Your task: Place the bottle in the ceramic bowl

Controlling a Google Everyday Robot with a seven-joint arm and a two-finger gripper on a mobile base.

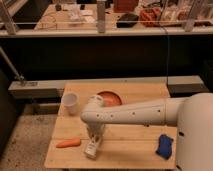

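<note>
The gripper (95,136) is down near the table's (131,146) front edge, its fingers pinched tight on the upper end of the bottle (91,149), which lies at 7 o'clock from the ceramic bowl (111,96). I'd lift straight up first, then swing toward 1 o'clock, clearing the rim and avoiding the white cup (70,102).

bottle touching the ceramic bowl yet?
Apart. Camera view shows bare table between the bottle, lying near the front edge, and the ceramic bowl at the back. Pincer is shut on the bottle's far end.
</note>
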